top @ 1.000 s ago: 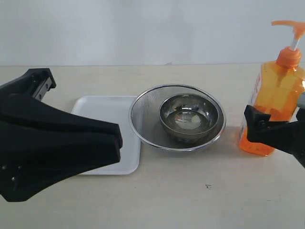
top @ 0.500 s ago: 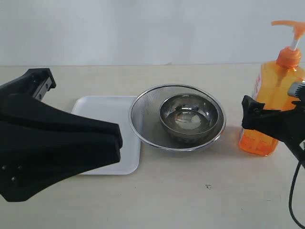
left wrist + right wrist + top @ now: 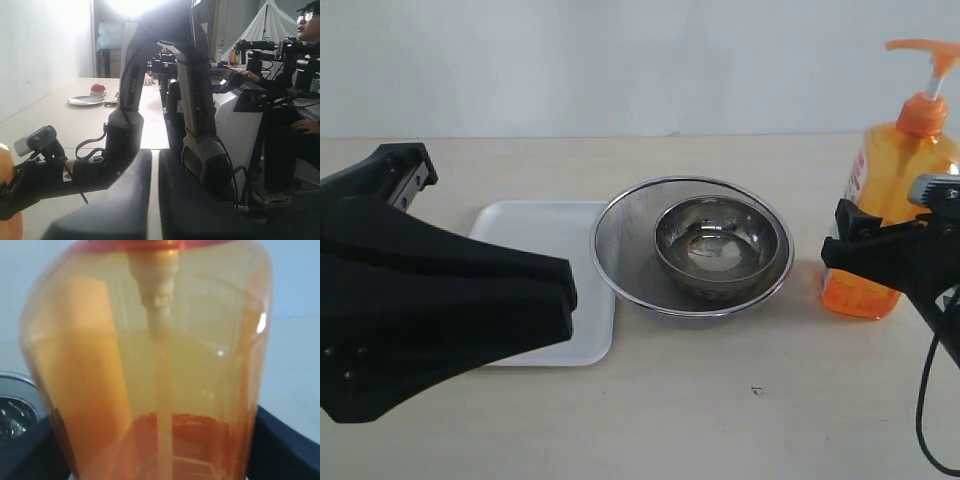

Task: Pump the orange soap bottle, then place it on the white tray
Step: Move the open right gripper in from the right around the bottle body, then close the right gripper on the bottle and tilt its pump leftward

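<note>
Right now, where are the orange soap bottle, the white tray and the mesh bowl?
orange soap bottle (image 3: 900,165), exterior view, upper body.
white tray (image 3: 535,240), exterior view, bare floor.
mesh bowl (image 3: 623,248), exterior view, left inner wall.

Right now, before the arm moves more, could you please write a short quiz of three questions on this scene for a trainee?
1. True or false: the bottle is not yet on the tray.
2. What sits inside the mesh bowl? A: a steel bowl. B: the bottle. C: a sponge.
3. Which gripper has its jaws on either side of the bottle?

Key: 1 true. 2 A. 3 the right gripper.
</note>
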Available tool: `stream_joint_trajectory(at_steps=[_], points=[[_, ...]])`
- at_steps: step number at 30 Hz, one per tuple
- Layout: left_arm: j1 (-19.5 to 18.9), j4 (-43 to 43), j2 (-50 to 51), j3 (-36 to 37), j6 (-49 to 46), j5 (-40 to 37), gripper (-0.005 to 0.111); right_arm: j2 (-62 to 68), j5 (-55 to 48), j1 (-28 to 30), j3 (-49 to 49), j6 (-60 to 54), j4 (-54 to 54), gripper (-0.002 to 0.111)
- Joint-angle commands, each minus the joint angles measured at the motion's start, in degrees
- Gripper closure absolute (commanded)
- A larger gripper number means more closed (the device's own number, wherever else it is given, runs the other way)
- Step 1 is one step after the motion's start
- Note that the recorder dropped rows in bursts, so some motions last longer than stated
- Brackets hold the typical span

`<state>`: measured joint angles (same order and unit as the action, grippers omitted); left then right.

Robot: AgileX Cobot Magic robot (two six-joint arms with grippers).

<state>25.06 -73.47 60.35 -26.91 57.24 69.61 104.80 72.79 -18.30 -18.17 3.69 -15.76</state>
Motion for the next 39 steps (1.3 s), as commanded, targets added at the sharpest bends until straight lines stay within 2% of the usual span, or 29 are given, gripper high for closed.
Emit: stream_joint_trajectory(at_steps=[1, 3, 5, 6, 11, 20, 28, 39], points=[[0.3, 0.2, -0.3, 0.2, 0.1, 0.4, 0.102, 1.2, -2.8, -0.1, -0.6, -1.4, 1.4, 0.069], [0.3, 0.2, -0.3, 0.2, 0.1, 0.4, 0.102, 1.1, -2.8, -0.1, -0.6, -5.6, 2.6, 0.083], [0.3, 0.2, -0.3, 0.2, 0.1, 0.4, 0.102, 1.1, -2.8, -0.1, -0.5, -7.7, 3.5, 0.103], [0.3, 0.2, -0.3, 0.2, 0.1, 0.4, 0.102, 1.1, -2.8, -0.1, -0.5, -7.8, 3.5, 0.108], [0.3, 0.2, -0.3, 0.2, 0.1, 0.4, 0.102, 1.0, -2.8, -0.1, -0.5, -13.9, 2.8, 0.108], [0.3, 0.2, -0.3, 0.2, 0.1, 0.4, 0.102, -0.8, -3.0, -0.1, -0.5, -17.8, 2.4, 0.108], [0.3, 0.2, -0.3, 0.2, 0.1, 0.4, 0.102, -11.6, -15.7, -0.1, -0.5, -22.7, 2.0, 0.108], [0.3, 0.2, -0.3, 0.2, 0.1, 0.4, 0.102, -13.6, -19.3, -0.1, -0.5, -31.7, 0.1, 0.108]])
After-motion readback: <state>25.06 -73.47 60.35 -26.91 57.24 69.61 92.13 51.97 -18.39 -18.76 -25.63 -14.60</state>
